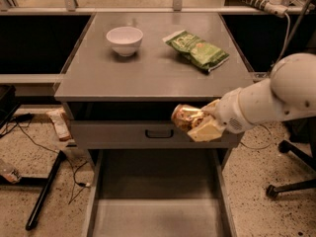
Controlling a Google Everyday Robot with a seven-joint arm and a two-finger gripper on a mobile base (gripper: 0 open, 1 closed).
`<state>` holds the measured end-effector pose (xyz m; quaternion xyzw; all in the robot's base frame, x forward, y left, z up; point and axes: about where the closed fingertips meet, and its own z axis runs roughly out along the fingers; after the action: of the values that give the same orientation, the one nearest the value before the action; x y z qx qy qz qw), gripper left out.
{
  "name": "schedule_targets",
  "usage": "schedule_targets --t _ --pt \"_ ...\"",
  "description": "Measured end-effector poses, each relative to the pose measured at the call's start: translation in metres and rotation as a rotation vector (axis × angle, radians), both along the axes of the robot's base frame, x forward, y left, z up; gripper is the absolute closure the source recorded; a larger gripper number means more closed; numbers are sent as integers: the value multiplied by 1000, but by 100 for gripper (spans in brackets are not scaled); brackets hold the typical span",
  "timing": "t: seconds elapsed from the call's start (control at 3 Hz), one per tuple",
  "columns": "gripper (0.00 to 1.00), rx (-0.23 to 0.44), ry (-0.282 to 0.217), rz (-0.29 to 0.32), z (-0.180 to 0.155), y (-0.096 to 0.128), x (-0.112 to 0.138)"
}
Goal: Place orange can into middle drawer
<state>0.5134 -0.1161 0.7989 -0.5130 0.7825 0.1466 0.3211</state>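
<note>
My gripper (196, 122) is shut on the orange can (186, 117), a shiny golden-orange can lying sideways between the pale fingers (205, 130). It hangs in front of the cabinet's right side, level with the grey drawer front with black handle (159, 133). Below it the middle drawer (158, 216) is pulled out, a wide grey tray with a bare floor. The can is above the drawer's back right part.
A white bowl (124, 40) and a green snack bag (197, 49) lie on the cabinet top (148, 73). A chair base (291, 186) stands at right. Cables and a black stand leg (44, 196) lie on the speckled floor at left.
</note>
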Motion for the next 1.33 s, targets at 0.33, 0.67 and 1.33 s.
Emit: schedule_targets --t 0.33,0.67,1.33 --pt "100 -6 24 18 -67 18 -4" --pt "100 -11 -7 14 -133 28 -10" --pt "100 1 -31 -84 -208 16 -6"
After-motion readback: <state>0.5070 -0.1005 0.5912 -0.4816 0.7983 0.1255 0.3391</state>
